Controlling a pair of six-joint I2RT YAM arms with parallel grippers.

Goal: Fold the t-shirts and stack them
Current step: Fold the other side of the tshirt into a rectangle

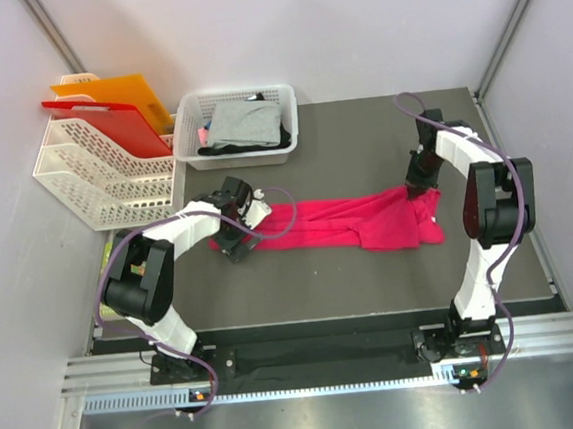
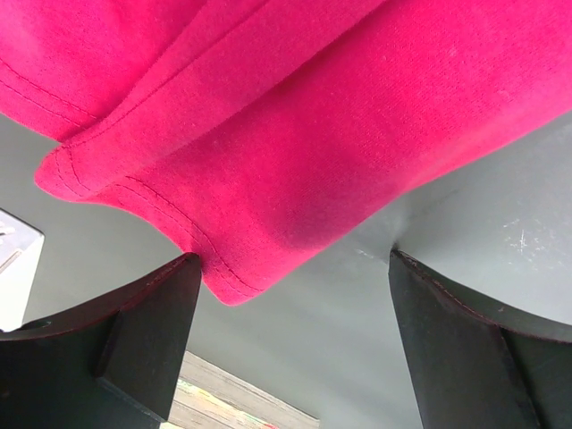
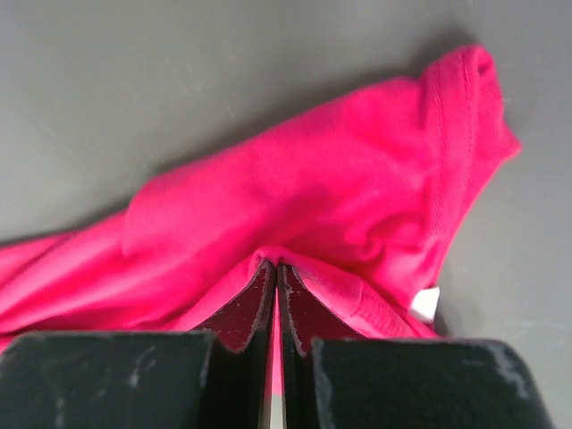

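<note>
We are only starting: the pink t-shirt (image 1: 333, 226) is lying bunched in a long strip across the table (image 1: 372, 277), not yet folded. Our right gripper (image 3: 275, 268) is pinching the shirt's right-hand end, jaws closed tight on the cloth. Our left gripper (image 2: 295, 257) is poised at the hemmed left end with jaws spread wide, gripping nothing. The grey t-shirt (image 1: 245, 123) and the black t-shirt (image 1: 229, 148) under it are waiting in the white basket (image 1: 191, 132) at the back, so we are judging that all the folding and stacking is ahead of us
</note>
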